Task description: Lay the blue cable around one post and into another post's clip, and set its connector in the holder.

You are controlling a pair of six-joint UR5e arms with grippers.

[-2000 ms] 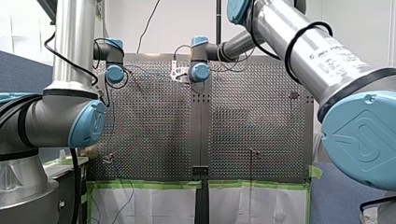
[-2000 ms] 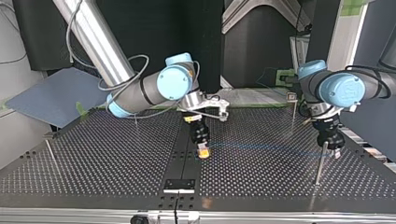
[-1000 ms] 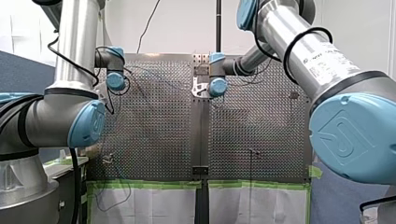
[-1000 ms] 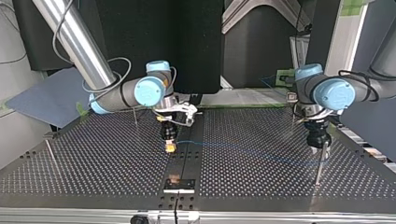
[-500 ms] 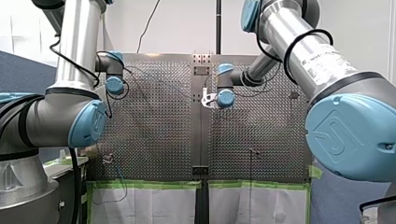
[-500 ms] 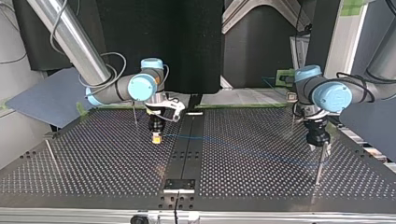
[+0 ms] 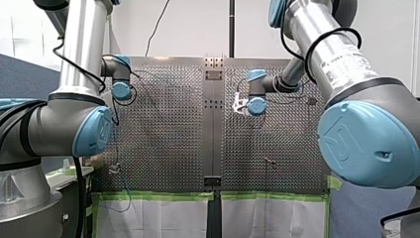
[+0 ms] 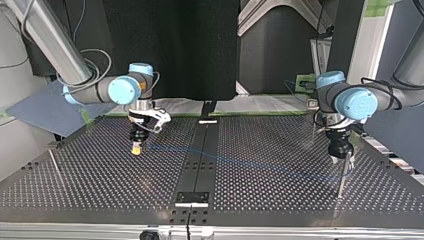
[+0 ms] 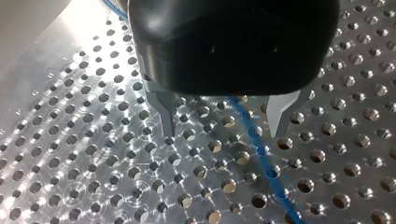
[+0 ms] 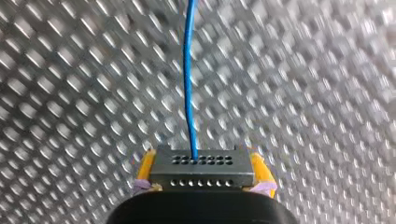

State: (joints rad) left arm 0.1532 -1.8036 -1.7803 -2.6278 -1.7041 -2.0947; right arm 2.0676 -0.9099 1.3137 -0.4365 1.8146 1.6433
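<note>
Blue cable came straight out of the connector; our right gripper had that connector clamped between its yellow pads, over the perforated table. Top view: that gripper hung at the view's left, tip close to the table, contact unclear. From it the cable ran low across the dark centre strip toward the view's right and reached a thin upright post; we couldn't tell whether it touched the post. Our left gripper hung just beside that post's upper end. Left wrist view: its metal fingers stood apart, holding nothing, tips close to the table; the cable lay on the table between them, nearer one finger. Another thin post stood well apart at the top view's far left. A small black plate sat at the strip's near end.
</note>
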